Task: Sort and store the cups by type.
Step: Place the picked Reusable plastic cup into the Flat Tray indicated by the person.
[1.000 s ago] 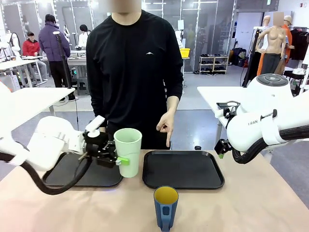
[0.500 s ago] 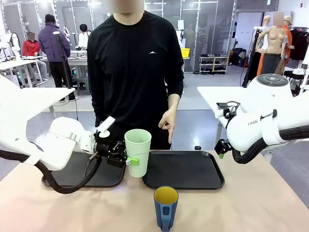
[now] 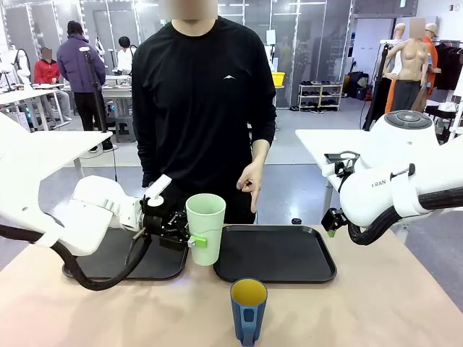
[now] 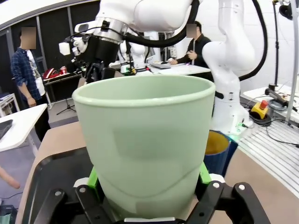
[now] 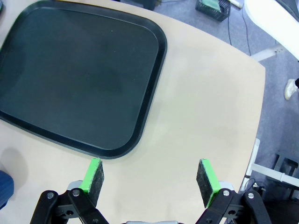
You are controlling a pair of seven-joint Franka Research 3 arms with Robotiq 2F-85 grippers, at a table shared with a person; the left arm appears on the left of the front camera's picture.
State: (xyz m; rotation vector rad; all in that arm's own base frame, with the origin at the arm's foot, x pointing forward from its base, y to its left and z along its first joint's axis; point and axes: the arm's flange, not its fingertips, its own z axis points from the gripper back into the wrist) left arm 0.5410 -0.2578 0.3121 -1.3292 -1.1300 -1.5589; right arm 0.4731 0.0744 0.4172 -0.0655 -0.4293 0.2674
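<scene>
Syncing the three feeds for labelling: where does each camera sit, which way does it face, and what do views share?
Front: fixed between the arms, facing across the table at the person; both arms show, left gripper clamping the mint-green tumbler.
Left wrist: on the left arm, looking along its fingers at the tumbler; the right arm beyond.
Right wrist: on the right arm, looking down at a black tray; right gripper open.
Shared: front and left wrist views both show tumbler and blue mug.

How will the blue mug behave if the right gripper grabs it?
The mug looks rigid, so probably no flexing. It seems empty, likely light. Its smooth wall may slip; the handle faces the robot, so a push there might spin it.
</scene>
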